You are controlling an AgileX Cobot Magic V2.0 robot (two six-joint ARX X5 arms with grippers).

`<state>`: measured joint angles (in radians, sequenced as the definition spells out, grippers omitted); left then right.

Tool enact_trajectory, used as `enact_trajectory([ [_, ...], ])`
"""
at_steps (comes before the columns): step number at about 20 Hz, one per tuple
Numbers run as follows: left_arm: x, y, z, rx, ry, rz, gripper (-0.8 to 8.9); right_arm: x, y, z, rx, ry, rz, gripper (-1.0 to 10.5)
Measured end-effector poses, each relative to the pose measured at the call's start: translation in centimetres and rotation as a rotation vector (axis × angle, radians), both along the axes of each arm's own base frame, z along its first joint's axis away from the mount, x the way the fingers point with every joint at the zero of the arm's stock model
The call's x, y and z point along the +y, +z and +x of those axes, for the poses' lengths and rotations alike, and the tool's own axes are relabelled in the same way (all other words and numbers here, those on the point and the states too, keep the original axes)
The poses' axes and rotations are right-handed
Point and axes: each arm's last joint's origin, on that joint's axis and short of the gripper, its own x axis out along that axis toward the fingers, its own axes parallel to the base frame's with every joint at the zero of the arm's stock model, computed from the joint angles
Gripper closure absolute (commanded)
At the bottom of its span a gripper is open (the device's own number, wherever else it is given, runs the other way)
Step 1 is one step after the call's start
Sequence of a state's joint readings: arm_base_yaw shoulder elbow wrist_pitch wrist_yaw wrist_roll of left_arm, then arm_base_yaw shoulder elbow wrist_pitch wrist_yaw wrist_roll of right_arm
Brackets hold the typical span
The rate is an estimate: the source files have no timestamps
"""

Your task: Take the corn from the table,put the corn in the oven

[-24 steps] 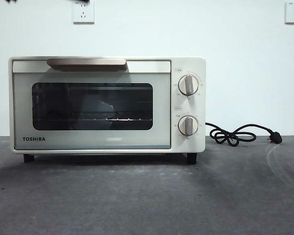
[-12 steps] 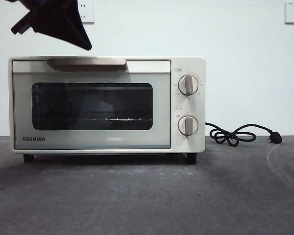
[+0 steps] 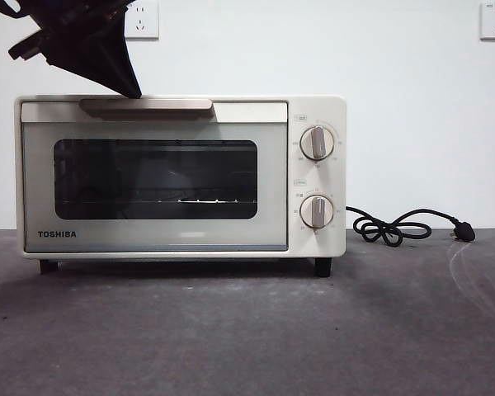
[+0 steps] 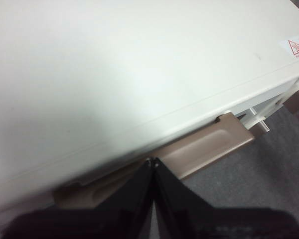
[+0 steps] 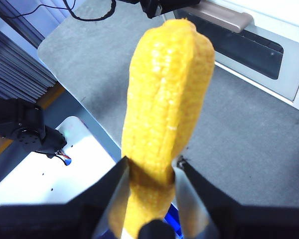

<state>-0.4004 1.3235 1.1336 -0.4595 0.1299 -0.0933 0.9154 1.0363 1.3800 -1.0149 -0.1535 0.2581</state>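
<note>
Change: the left gripper [image 3: 130, 89] has come lower since half a second ago, its dark tip now at the left part of the oven's handle [image 3: 146, 105].
Left gripper: jaws pressed together, holding nothing, tip just at the handle's top edge, seen from the left wrist view [image 4: 153, 162].
Right gripper [image 5: 150, 167]: jaws clamped on the corn [image 5: 162, 114] near its lower end; the cob is held up off the table [image 5: 239, 144], well apart from the oven.
Oven [image 3: 180, 175]: cream-white, door closed, standing on the grey table.
Cord [image 3: 400, 227]: black, lying coiled on the table just beside the oven.
</note>
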Motion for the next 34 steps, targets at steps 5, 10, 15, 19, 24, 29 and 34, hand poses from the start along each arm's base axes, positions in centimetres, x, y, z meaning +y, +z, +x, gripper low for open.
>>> enact_trajectory([
  [5, 0.0, -0.1, 0.1, -0.005, -0.011, 0.014, 8.19, 0.0, -0.1, 0.0, 0.006, 0.0, -0.008, 9.6],
  [10, -0.3, -0.3, 0.7, 0.0, -0.016, 0.018, 8.19, 0.0, -0.1, 0.0, 0.006, 0.0, -0.008, 9.6],
  [15, -0.5, -0.5, 1.1, 0.027, -0.026, 0.024, 8.19, -0.1, -0.1, -0.1, 0.007, 0.004, -0.017, 9.6],
  [19, -0.7, -0.4, 0.8, 0.066, -0.037, 0.041, 8.19, -0.1, -0.1, -0.1, 0.002, 0.007, -0.019, 9.6],
  [24, -1.0, -1.0, -0.8, 0.189, -0.085, 0.088, 8.19, -0.1, -0.1, -0.1, -0.001, 0.01, -0.019, 9.6],
  [29, -1.6, -2.7, -2.7, 0.388, -0.163, 0.157, 8.19, -0.1, -0.1, -0.1, -0.003, 0.012, -0.021, 9.6],
  [34, -3.0, -5.5, -4.1, 0.551, -0.213, 0.28, 8.19, -0.1, -0.1, -0.1, -0.004, 0.012, -0.021, 9.6],
])
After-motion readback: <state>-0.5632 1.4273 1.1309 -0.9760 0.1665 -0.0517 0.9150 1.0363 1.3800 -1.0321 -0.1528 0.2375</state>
